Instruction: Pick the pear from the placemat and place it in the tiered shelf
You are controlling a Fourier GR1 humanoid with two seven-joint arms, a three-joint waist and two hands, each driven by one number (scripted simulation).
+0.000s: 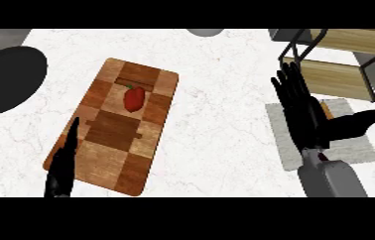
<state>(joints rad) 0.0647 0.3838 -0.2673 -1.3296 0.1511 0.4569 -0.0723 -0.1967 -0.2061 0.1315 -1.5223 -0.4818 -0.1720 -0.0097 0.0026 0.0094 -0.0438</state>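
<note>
A grey placemat (348, 150) lies at the right of the white counter. My right hand (306, 122) hovers over it, open, fingers straight and pointing away, thumb spread to the right. A thin orange-brown sliver (327, 111) shows beside the palm. It may be the pear, but the hand hides most of it. The tiered shelf (333, 75), with wooden boards in a dark metal frame, stands at the far right just beyond the fingertips. My left hand (62, 167) rests open at the lower left, fingers up, at the edge of a wooden board.
A checkered wooden cutting board (110, 140) lies left of centre with a red pepper (134, 98) on it. A dark round object (18, 78) sits at the left edge. A grey round thing (205, 31) shows at the top edge.
</note>
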